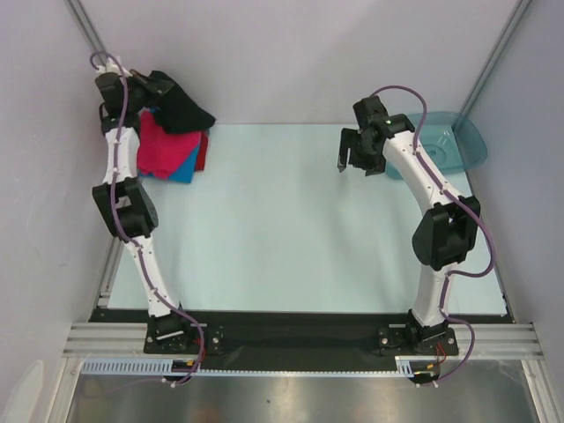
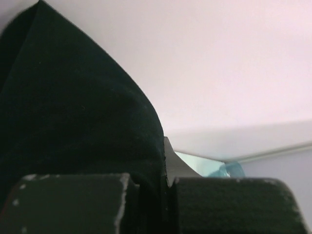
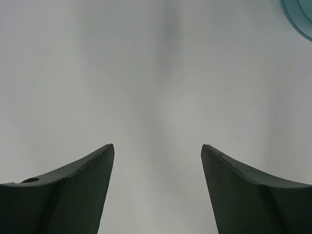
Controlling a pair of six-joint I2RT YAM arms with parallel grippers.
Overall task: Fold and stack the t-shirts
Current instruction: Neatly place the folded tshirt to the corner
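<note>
Top external: fixed, high behind the bases at 6 o'clock, looking down and forward, far enough back to frame the whole table (image 1: 291,229).
Left wrist: behind its own fingers (image 2: 68,204), facing roughly level at the far wall. The black t-shirt (image 2: 73,112) is very close and fills the 9 o'clock half.
Right wrist: looks down past its own fingers (image 3: 63,195) at bare tabletop, close.
Shared by all 3: the teal basin (image 1: 449,141), at 2 o'clock from the top, 1 o'clock in right wrist, and a 4 o'clock sliver in left wrist.
</note>
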